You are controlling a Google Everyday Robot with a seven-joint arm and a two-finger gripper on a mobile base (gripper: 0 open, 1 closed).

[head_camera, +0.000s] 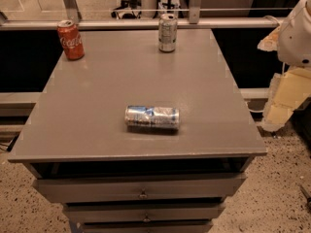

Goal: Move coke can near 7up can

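1. The grey cabinet (209, 81) fills most of the view. Its flat top carries three cans, and its drawers (141, 187) sit below the front edge
2. My arm (296, 33) hangs off the cabinet's right side. My gripper (278, 111) is raised there, beside the right edge and well apart from every can. It is open, and no can is in it
3. The silver-and-blue can (152, 117) lies on its side near the front middle of the top
4. The coke can (71, 40) stands upright at the back left corner. The 7up can (167, 32) stands upright at the back edge, right of centre, well apart from it
5. I judge the reach as the step in hand, with nothing grasped yet. My next move calls for crossing the top to the far left corner, clear of the lying can, and closing on the coke can's body
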